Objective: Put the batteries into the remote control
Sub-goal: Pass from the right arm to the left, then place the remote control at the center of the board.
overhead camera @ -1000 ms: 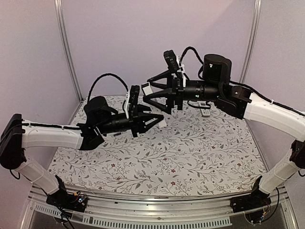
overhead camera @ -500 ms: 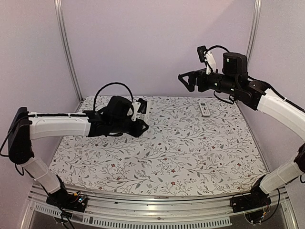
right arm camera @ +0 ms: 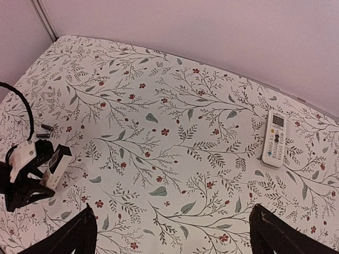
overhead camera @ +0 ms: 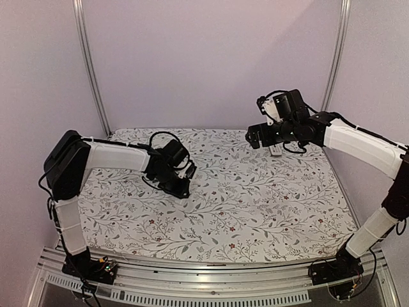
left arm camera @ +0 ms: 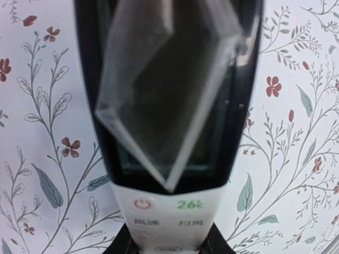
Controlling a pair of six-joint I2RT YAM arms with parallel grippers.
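Spreading under everything, flowered table. Left gripper, centre left, clamped on the remote control, whose long axis runs up the left wrist view. Right gripper, upper right, jaws wide and holding nothing, hangs over a spare remote. Batteries lie loose at far left of the right wrist view, near the left gripper and well apart from the right.
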